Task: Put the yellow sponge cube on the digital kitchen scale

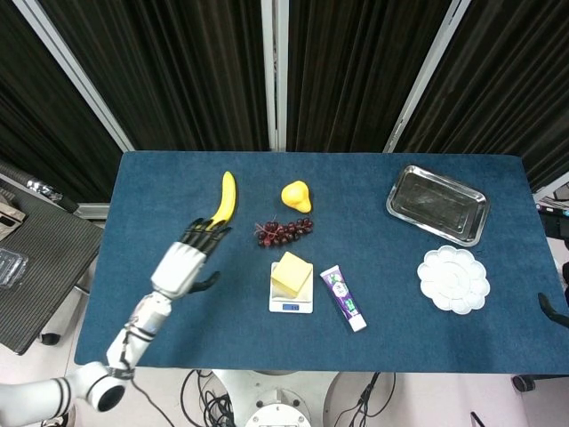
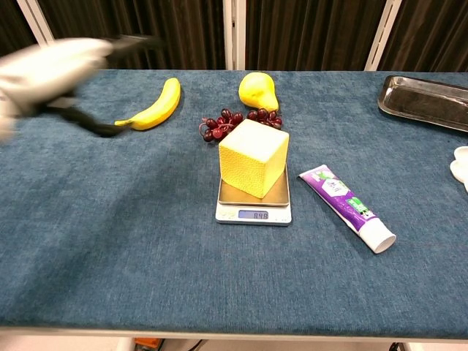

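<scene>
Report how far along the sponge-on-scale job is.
Done: the yellow sponge cube sits on the digital kitchen scale, nothing touching it. In hand: nothing; the left hand is open, well off to the scale's left near the banana. Left: apparently nothing. The right hand just shows at the far right edge of the head view.

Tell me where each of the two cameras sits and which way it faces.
Head view: high above the near edge, looking steeply down on the whole blue table, with dark curtains behind. The left arm and open left hand show.
Chest view: above the near edge, looking down at a slant across the tabletop. Only the blurred left hand shows at upper left.
Both show the sponge cube on the scale, the toothpaste tube, grapes, banana, pear and metal tray.
</scene>
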